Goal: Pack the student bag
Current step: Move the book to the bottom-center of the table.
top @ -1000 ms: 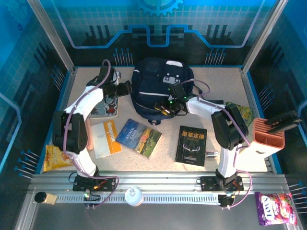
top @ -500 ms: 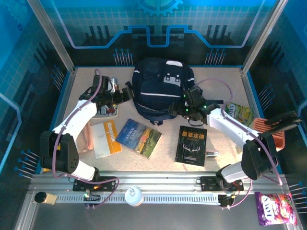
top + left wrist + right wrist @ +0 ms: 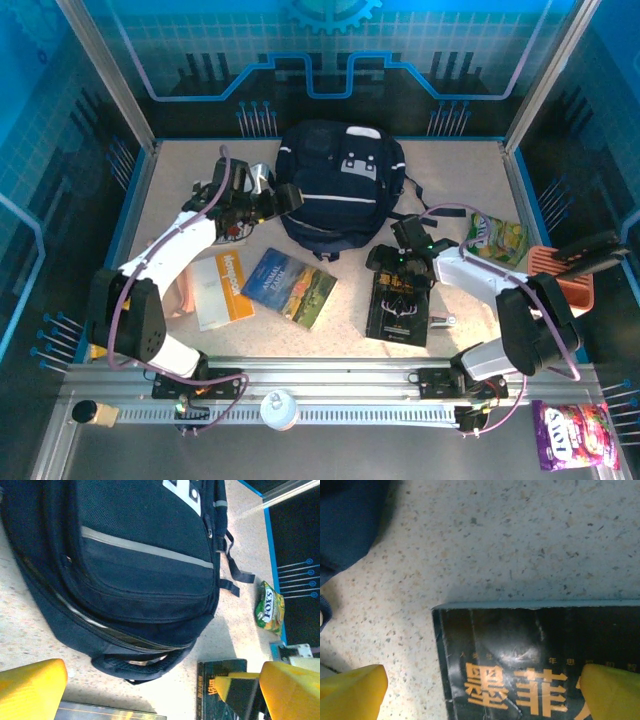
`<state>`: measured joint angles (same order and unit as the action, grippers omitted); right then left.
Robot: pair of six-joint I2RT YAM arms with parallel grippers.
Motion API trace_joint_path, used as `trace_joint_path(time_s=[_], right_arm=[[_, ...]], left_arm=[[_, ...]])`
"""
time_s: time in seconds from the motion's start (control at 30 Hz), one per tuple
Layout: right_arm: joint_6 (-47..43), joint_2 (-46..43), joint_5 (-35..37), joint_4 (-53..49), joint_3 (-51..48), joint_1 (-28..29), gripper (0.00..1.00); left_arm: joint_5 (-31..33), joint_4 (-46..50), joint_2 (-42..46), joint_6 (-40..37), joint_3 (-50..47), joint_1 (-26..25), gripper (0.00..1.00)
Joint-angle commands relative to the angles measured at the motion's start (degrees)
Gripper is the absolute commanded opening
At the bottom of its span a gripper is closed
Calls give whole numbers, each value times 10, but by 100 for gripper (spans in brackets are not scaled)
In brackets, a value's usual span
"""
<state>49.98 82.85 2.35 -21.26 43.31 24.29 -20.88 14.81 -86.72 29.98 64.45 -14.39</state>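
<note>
Navy student bag (image 3: 335, 185) just ahead of the left gripper (image 3: 272, 198), fingers (image 3: 30, 687) spread and empty; right gripper (image 3: 395, 272) equally splayed, empty, over the top edge of the black book (image 3: 530, 655) flat between its pads: might skid off that thin cover or shove it away on closing.

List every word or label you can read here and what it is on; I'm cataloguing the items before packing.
"FOX'S": on the green snack bag.
"墨菲": orange characters on the black book; the rest of the title is cut off, and the small row above it is too small to read.
Too small or blurred to read: the covers of the blue book and the orange-and-white book, the purple bag, and the patch on the student bag.
</note>
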Motion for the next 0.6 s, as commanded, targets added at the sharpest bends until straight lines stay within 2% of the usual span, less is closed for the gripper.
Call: trace_joint_path(time_s=[0.0,0.17,0.3,0.43,0.57], right_arm=[[14,30,-2,47,-10,-24,100],[-23,86,-34,110,15,-68,99],[-58,114,-55,92,67,-90,98],[-60,84,-108,83,96,-120,94],[-77,23,-82,31,87,-132,94]], left_arm=[[-21,-23,-17,38,19,-27,99],[15,-37,-33,79,23,-80,99],[47,-48,-46,106,27,-130,99],[69,-56,-69,118,43,-189,99],[79,-23,-116,116,87,-239,97]])
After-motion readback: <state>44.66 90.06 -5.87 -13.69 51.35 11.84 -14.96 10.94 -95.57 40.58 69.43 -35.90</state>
